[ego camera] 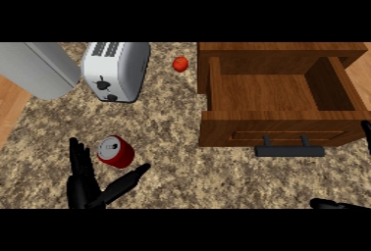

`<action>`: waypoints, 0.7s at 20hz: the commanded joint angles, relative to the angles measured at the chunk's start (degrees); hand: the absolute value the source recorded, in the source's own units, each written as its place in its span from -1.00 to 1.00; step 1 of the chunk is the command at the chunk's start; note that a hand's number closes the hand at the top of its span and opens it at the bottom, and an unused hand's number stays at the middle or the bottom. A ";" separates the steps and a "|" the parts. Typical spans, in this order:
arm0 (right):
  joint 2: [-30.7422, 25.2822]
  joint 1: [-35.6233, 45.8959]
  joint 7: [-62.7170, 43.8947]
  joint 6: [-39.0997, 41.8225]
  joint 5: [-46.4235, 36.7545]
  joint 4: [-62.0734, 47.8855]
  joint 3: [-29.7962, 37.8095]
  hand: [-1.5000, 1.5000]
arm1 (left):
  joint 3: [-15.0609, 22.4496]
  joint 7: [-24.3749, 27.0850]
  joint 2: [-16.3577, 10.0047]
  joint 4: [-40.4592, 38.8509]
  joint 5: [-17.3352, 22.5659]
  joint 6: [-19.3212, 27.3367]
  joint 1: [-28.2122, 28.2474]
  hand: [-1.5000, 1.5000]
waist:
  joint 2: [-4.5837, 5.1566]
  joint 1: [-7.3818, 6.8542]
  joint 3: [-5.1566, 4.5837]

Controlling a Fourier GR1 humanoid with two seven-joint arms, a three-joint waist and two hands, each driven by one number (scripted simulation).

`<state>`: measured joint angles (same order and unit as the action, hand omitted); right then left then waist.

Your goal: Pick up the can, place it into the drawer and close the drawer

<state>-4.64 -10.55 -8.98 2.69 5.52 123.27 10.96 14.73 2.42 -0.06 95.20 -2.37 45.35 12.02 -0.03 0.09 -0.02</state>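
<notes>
My left hand (pixel 85 188), fingers and thumb spread wide, flanks the red can (pixel 116 151) on the speckled counter (pixel 217 171), apparently set to close round it, while the wooden drawer (pixel 239 122) at right stands open to receive it.

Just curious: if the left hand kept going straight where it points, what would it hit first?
Probably the red can, just ahead between fingers and thumb of the left hand; height is unclear, so it might pass over.

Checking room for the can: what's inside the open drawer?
Only bare wooden floor shows in the drawer; its front wall hides the nearest strip. The can sits outside, on the counter.
</notes>
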 commanded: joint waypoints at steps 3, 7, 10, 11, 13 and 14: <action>-1.01 1.24 -0.26 1.27 1.53 -0.97 3.10 -1.00 | -2.06 8.53 0.05 -7.52 7.88 -0.65 -0.60 -1.00 | 0.00 -0.04 0.00; 1.51 -4.20 -1.62 1.85 0.46 5.55 0.56 -1.00 | -5.89 15.54 0.06 -15.10 13.34 -3.88 -2.48 -1.00 | -0.02 0.16 -0.02; -2.04 1.06 0.65 3.83 5.15 -2.43 7.42 -1.00 | -5.74 15.83 0.06 -15.47 14.68 -3.59 -2.00 -1.00 | 0.00 -0.05 0.02; -0.01 1.79 -3.10 1.21 0.41 1.84 1.76 -1.00 | -9.77 17.63 -1.56 -18.58 15.19 -7.99 -3.46 -1.00 | 0.02 -0.09 0.00; -1.27 -0.57 -5.53 2.82 4.67 5.75 5.25 -1.00 | -10.50 20.94 0.04 -22.81 17.08 -8.35 -4.72 -1.00 | 0.00 0.10 -0.01; -0.73 0.52 -7.63 1.04 2.81 7.09 4.33 -1.00 | -7.22 23.40 0.05 -23.64 19.60 -5.27 -4.65 -1.00 | 0.00 0.04 -0.01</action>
<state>-5.44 -10.49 -12.93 4.80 8.47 126.97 14.94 8.37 20.17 -0.20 77.07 12.91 41.06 8.66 -0.02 0.12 -0.02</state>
